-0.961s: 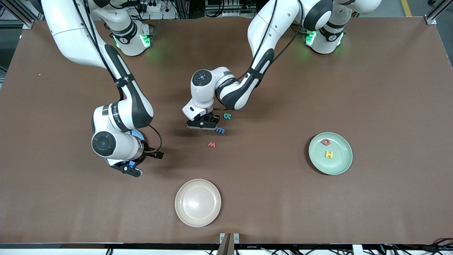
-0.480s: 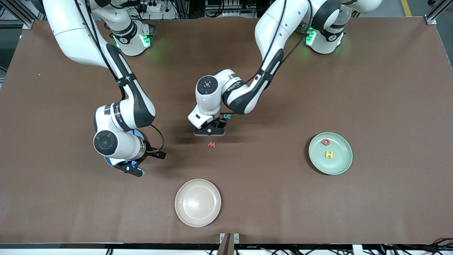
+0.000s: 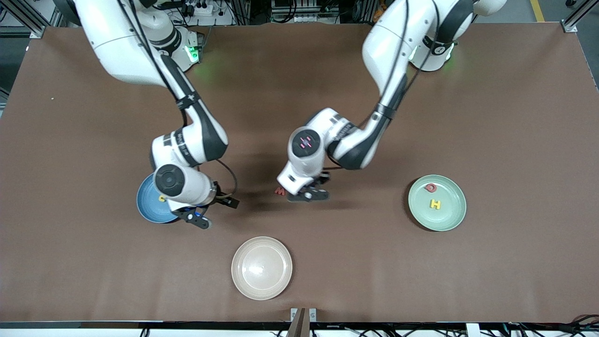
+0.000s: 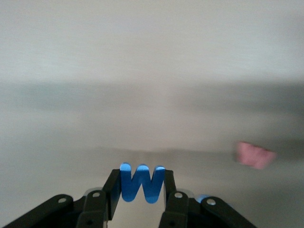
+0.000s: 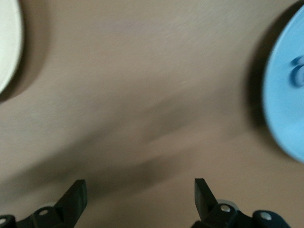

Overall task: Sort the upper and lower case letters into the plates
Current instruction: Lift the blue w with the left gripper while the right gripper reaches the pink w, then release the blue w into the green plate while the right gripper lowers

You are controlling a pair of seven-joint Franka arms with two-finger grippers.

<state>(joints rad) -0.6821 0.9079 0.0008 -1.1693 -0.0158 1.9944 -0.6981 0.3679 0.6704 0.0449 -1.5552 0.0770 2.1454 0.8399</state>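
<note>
The left gripper (image 3: 307, 195), jaws clamped on the blue letter (image 4: 141, 183), has just lifted it off the surface (image 3: 355, 262) at mid-frame toward the green plate (image 3: 448, 220) at right, while the right gripper (image 3: 196, 220), jaws apart, is leaving the blue plate (image 3: 146, 206).

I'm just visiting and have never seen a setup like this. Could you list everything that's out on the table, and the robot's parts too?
Sky blue round plate: one, toward the right arm's end of the table, partly under the right arm; a small yellow letter lies on it.
Pale mint green round plate: one, toward the left arm's end; holds a red letter and a yellow letter H.
Beige cream round plate: one, nearest the front camera.
Red letter W: one, on the table beside the left gripper.
Blue letter W: one, held.
Left gripper: shut on the blue letter W.
Right gripper: open, over the table beside the sky blue plate.
</note>
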